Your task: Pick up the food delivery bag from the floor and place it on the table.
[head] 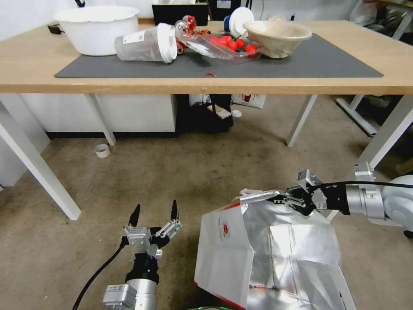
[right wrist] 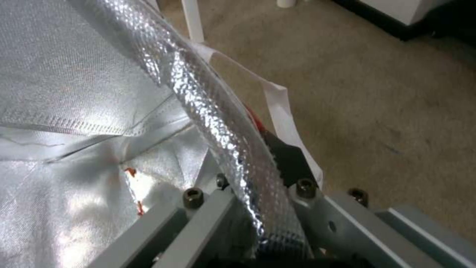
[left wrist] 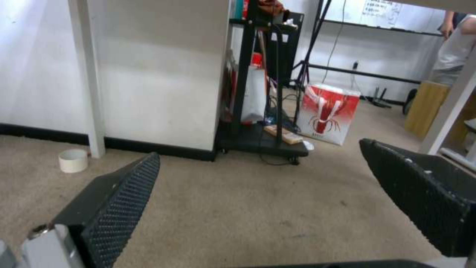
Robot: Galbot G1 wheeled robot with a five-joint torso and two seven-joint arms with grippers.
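Note:
The food delivery bag is at the lower right of the head view, white with a small red logo and an open mouth showing silver foil lining. Its base runs past the bottom edge of the view. My right gripper reaches in from the right and is shut on the bag's far top rim. In the right wrist view the foil rim is pinched between the right gripper's fingers, with a white handle strap beside it. My left gripper hovers open over the floor, left of the bag and apart from it. The table stands ahead.
The dark mat on the table carries a white bowl, a tipped plastic cup, a clear tray of red pieces and a paper bowl. White table legs flank the floor. A tape roll, black cart and red-and-white bag lie beyond.

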